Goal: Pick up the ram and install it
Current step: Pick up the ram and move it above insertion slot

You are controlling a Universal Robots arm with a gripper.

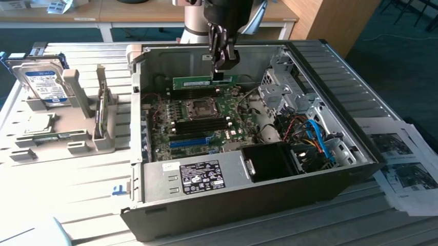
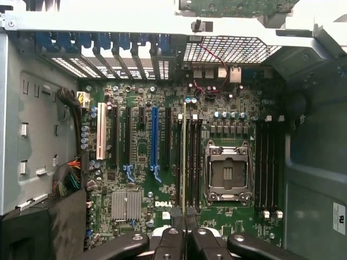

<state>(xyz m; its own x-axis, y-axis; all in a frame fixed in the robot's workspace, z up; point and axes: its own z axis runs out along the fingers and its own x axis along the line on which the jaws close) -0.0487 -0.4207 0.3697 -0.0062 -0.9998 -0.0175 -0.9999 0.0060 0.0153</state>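
My gripper (image 1: 220, 70) was clamped on the ram (image 1: 204, 82), holding it on edge inside the open computer case (image 1: 342, 154), above the motherboard (image 1: 195, 130). In the wrist view the stick ran edge-on along the dark memory slots (image 2: 192, 162) just beside the CPU socket (image 2: 227, 172); it looked lined up with one of them, but I couldn't tell whether it touched. The hard drive (image 1: 42, 84) and processor chip (image 1: 38, 124) sat in the grey holder (image 1: 82, 138) at the exterior view's left, well apart from the case.
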